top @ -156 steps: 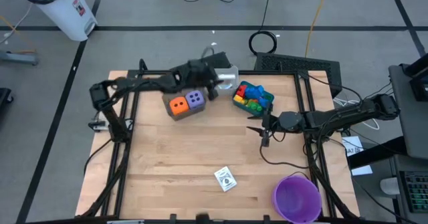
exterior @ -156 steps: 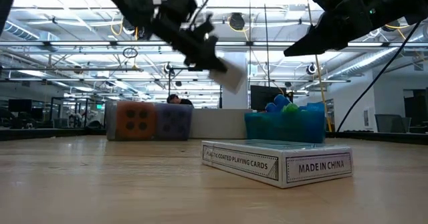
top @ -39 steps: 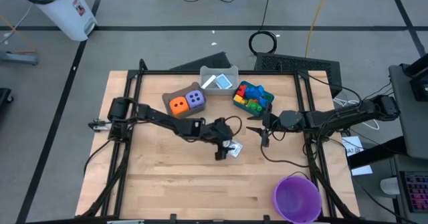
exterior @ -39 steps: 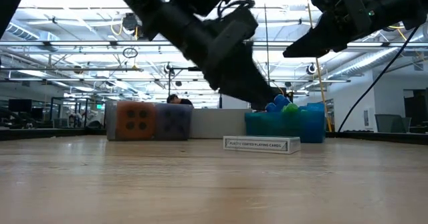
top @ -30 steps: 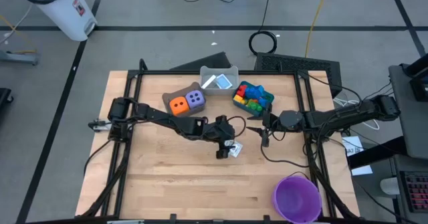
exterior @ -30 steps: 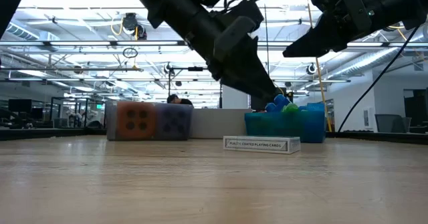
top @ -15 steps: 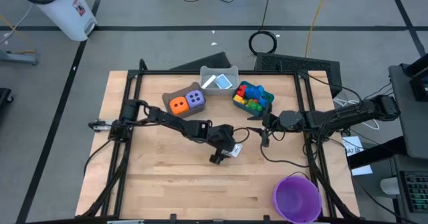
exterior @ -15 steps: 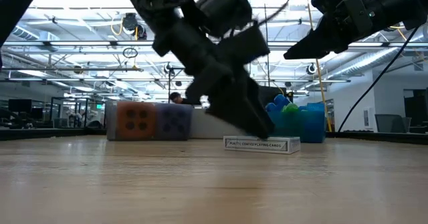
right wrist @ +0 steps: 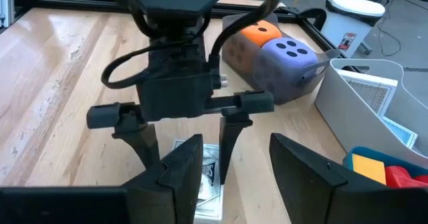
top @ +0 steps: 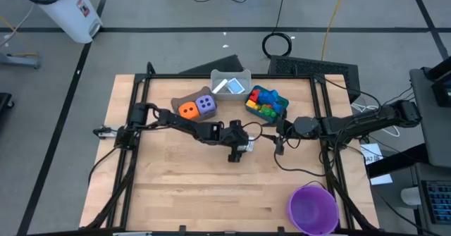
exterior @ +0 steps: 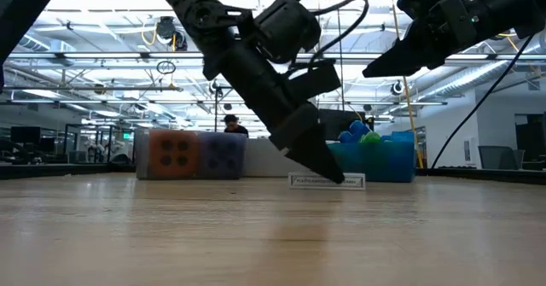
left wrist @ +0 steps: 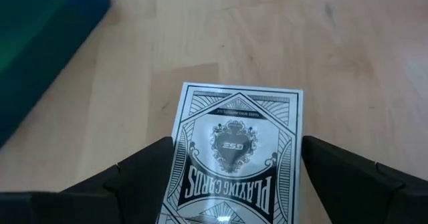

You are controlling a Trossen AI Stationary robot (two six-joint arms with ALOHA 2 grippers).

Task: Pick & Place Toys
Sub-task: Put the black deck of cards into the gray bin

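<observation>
One boxed deck of playing cards [left wrist: 235, 157] lies flat on the wooden table [top: 176, 187], near the middle, slightly toward the far side. Left gripper [top: 237, 151] stands tip-down over the deck, fingers [left wrist: 144, 174] spread wide, one on each side of the box; the wrist view shows each finger right at the box edge, but the claw is released, not grasping. Low view: fingertips reach table level at the deck.

Orange die [top: 187, 110] and purple die [top: 205, 104] sit side by side in the brown bin [top: 182, 121], far-left of the deck. Grey bin [top: 230, 85] at the far edge holds cards. Blue bin [top: 266, 102], far-right of the deck, holds coloured bricks [top: 263, 108].

Right gripper [top: 278, 143] hangs above the table just right of the deck, fingers partly apart, holding nothing. Purple bowl [top: 311, 209] sits at the near-right corner.
</observation>
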